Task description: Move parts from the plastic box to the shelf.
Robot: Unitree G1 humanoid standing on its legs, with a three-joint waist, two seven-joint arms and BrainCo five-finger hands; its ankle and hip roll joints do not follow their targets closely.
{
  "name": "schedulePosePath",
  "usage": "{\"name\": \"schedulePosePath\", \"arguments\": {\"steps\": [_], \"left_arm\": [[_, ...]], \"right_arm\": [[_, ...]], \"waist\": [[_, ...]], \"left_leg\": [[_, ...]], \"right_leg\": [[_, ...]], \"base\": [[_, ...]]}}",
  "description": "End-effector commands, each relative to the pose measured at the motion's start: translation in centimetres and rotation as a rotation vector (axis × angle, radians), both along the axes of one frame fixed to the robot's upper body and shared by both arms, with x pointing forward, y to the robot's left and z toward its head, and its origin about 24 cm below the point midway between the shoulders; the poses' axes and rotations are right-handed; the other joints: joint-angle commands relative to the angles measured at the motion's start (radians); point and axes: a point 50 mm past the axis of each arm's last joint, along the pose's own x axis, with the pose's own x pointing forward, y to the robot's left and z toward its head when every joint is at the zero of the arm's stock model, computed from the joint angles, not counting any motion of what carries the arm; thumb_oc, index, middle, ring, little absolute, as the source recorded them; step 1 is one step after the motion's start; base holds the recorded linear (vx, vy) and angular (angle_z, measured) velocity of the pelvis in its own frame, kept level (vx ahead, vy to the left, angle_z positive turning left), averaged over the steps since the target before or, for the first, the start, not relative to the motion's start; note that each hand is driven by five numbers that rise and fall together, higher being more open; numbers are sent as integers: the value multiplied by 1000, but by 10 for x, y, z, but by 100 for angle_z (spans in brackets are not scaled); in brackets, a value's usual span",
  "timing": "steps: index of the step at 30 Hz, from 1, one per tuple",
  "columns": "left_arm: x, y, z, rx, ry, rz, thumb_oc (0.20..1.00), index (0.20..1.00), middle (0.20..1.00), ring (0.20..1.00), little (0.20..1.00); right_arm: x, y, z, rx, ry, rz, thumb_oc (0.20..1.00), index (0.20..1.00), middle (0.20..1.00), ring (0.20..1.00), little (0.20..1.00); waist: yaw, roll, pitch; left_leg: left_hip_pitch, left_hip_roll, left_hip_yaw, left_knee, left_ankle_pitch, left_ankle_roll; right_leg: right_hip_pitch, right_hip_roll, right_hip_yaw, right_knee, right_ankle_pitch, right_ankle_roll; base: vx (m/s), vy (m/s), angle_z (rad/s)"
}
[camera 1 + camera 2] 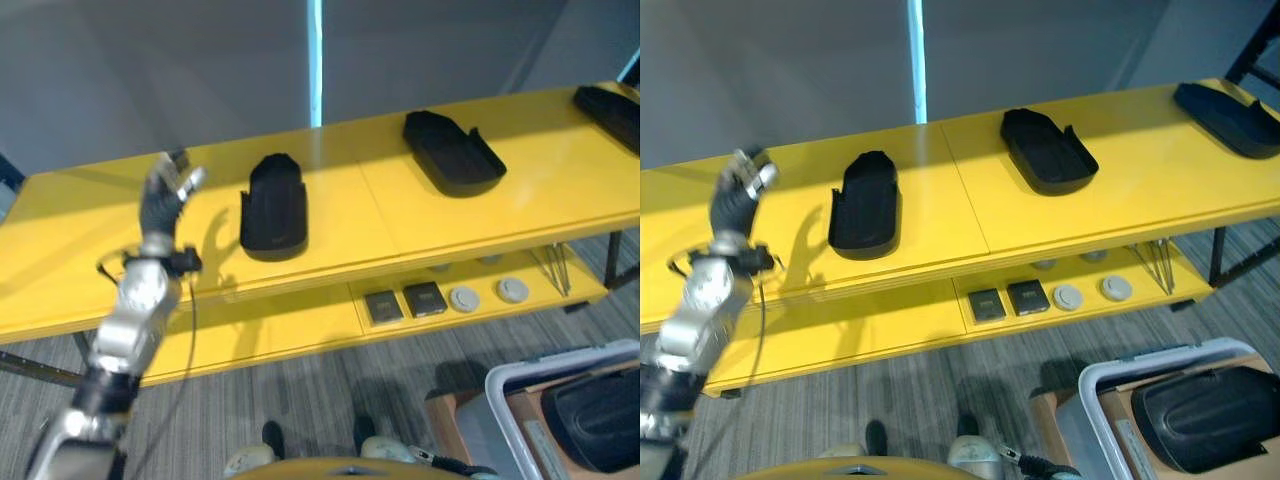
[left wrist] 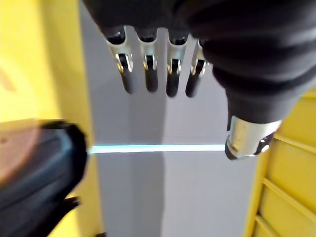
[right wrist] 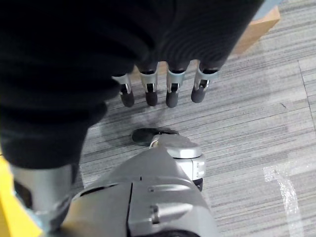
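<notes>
A long yellow shelf (image 1: 400, 215) runs across the scene, and three black moulded parts lie on its top board: one left of centre (image 1: 274, 206), one further right (image 1: 452, 151), and a third at the far right end (image 1: 610, 115), cut off by the picture's edge. On the lower board sit two small dark square pieces (image 1: 406, 303) side by side and two grey round discs (image 1: 488, 295) to their right. At the near right, on the striped grey floor (image 3: 256, 118), stands the plastic box (image 1: 1110, 385) with a pale rim, and another black part (image 1: 1215, 415) lies inside it. The left hand (image 1: 165, 195) is raised over the left stretch of the top board, well to the left of the nearest black part and touching nothing; nothing stands between it and that part. The left wrist view adds what the head views lack: the fingers (image 2: 150, 74) hang straight and relaxed with the thumb apart, holding nothing, and a dark blurred shape at the edge is probably that nearest part (image 2: 39, 173). The right hand (image 3: 158, 89) shows in its own wrist view, hanging low over the floor, its fingers loosely extended and empty.
</notes>
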Motion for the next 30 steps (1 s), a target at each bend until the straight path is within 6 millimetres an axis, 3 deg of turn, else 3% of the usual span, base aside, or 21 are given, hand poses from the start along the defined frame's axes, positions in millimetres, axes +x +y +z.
{"name": "schedulePosePath", "arguments": {"steps": [1, 3, 10, 21, 30], "left_arm": [[4, -11, 24, 40, -166, -140, 200, 200, 200, 200, 200], [-4, -21, 5, 20, -103, -210, 200, 200, 200, 200, 200], [-14, -40, -17, 41, -28, -332, 200, 200, 200, 200, 200], [1, -61, -9, -25, -28, -330, 200, 200, 200, 200, 200], [18, -70, -6, 19, 16, -241, 200, 200, 200, 200, 200]], "right_arm": [[-3, 26, -7, 70, 37, -7, 1000, 1000, 1000, 1000, 1000], [-5, 25, -8, 67, 48, -14, 1000, 1000, 1000, 1000, 1000], [-6, 19, -7, 59, 56, -29, 1000, 1000, 1000, 1000, 1000], [-4, 19, -6, 55, 57, 12, 1000, 1000, 1000, 1000, 1000], [0, 16, -5, 44, 46, 44, 1000, 1000, 1000, 1000, 1000]], "waist": [[2, -19, 32], [10, -19, 38], [13, -13, 36], [-31, -6, 44], [-67, -2, 75]], "left_leg": [[-17, -39, -17, -2, -88, 24], [-19, -40, -18, -2, -93, 28], [-28, -45, -14, -2, -97, 31], [-34, -45, 10, -2, -102, 37], [-44, -43, 22, -2, -100, 39]], "right_leg": [[27, 17, -37, 2, -101, -13], [25, 17, -42, 2, -100, -11], [14, 12, -49, 2, -95, 0], [-10, 9, -22, 2, -81, 8], [-34, 12, 7, 2, -73, 5]], "base": [[-34, -4, 15], [-43, 7, 20], [-34, 11, 4], [14, 1, -1], [15, 4, -9]]}}
